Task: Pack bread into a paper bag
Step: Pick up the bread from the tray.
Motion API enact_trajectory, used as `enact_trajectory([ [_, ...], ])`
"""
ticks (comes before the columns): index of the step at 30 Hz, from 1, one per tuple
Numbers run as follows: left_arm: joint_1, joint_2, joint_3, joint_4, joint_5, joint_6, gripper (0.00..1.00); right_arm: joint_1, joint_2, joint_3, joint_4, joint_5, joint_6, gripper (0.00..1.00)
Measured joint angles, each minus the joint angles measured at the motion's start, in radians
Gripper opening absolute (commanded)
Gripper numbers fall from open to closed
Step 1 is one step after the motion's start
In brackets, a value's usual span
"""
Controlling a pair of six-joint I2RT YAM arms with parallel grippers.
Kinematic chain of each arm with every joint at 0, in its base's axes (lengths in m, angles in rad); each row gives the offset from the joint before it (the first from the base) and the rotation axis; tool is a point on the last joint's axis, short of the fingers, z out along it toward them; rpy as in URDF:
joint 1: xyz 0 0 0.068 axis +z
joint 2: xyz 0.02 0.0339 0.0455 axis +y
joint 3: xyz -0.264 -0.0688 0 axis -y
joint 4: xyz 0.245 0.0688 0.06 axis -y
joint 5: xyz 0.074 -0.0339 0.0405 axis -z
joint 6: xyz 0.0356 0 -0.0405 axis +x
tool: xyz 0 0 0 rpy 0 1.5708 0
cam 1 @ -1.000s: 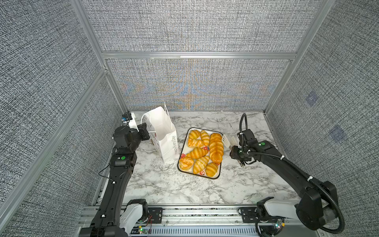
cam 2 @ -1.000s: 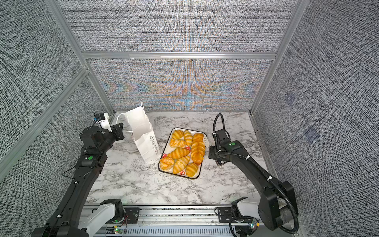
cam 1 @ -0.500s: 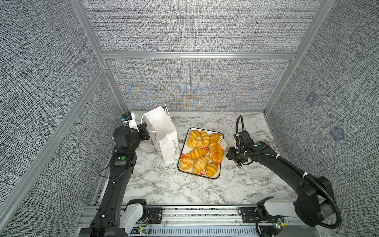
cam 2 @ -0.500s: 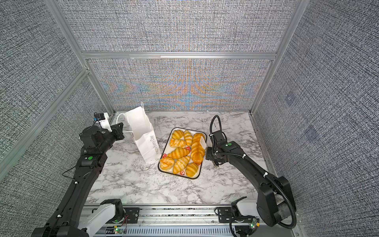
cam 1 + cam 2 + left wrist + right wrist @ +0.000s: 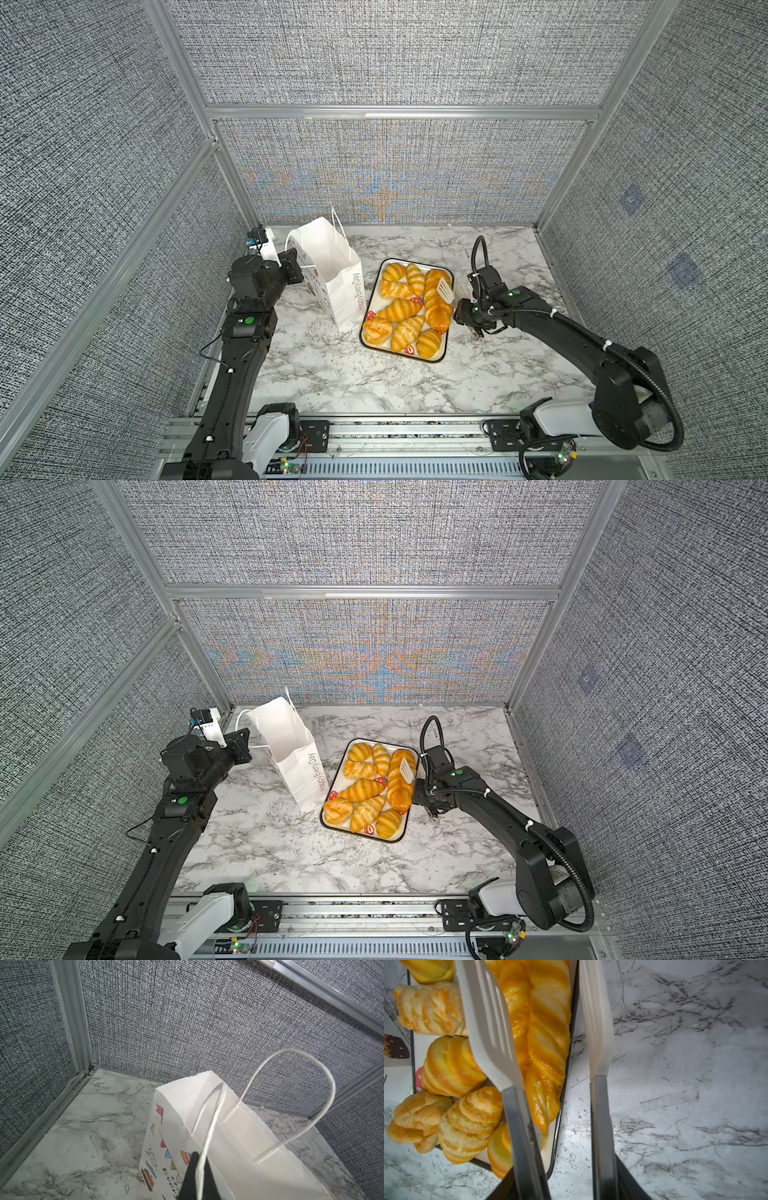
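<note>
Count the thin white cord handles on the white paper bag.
2. One cord handle stands upright on the bag, far from the left tool; the other runs between that shut tool's fingers. None seems hidden.

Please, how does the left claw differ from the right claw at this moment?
The left claw is shut on the cord handle of the paper bag; the right claw holds white tongs. The left claw is beside the upright bag; the right claw is beside the tray, its tongs open, one blade over the bread, one outside the rim. Both are black and above the marble table.
</note>
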Motion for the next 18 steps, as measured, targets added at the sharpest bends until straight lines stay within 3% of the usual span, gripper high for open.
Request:
enact_trajectory([
  [18, 0.000, 0.000, 0.000, 0.000, 0.000, 0.006, 0.00, 0.009, 0.023, 0.000, 0.022, 0.005, 0.011, 0.50],
])
